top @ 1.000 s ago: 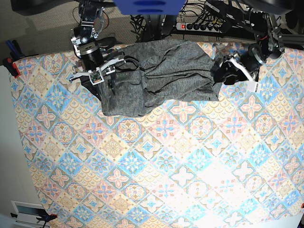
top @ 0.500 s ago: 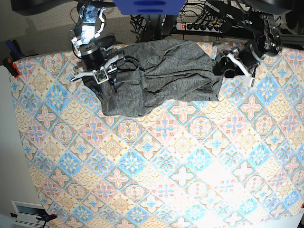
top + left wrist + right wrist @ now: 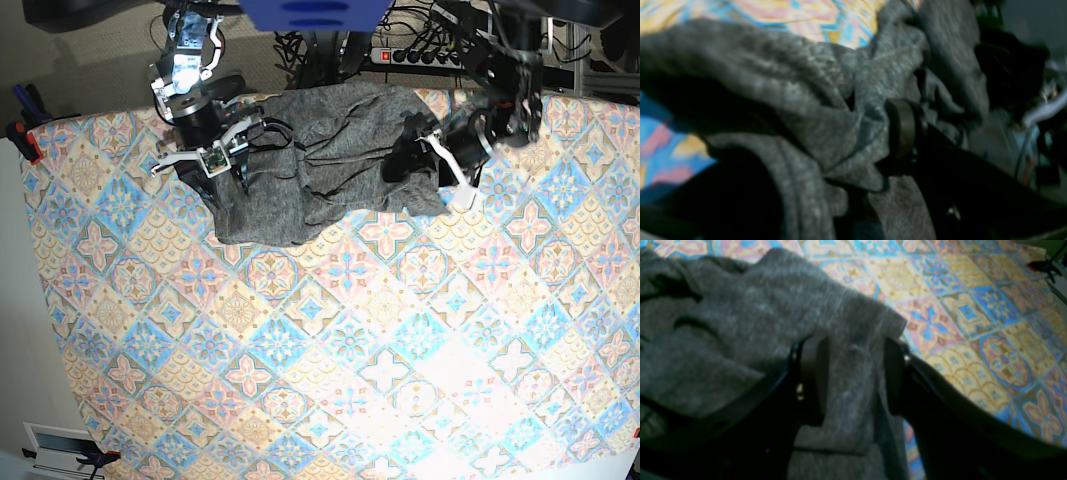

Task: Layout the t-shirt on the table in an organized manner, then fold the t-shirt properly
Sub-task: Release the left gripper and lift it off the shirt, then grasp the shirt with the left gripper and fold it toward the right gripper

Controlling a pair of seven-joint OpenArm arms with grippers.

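Observation:
The dark grey t-shirt (image 3: 330, 150) lies crumpled at the far edge of the patterned table (image 3: 350, 350). My right gripper (image 3: 240, 150) sits on the shirt's left part. In the right wrist view this gripper (image 3: 853, 373) is open, its two black fingers (image 3: 813, 373) standing apart with a strip of grey cloth (image 3: 740, 323) between them. My left gripper (image 3: 412, 150) is at the shirt's right edge. In the blurred left wrist view it (image 3: 826, 160) looks open, with bunched cloth (image 3: 790, 93) piled between one clear finger (image 3: 903, 133) and a dark shape at the lower left.
A power strip (image 3: 420, 55) and cables lie beyond the table's far edge. A red clamp (image 3: 25, 140) grips the table's left edge. The patterned cloth stretches toward the near side of the table.
My left gripper has swung left from beyond the shirt's right edge onto it, pushing that edge inward. The right gripper has shifted only slightly to the right.

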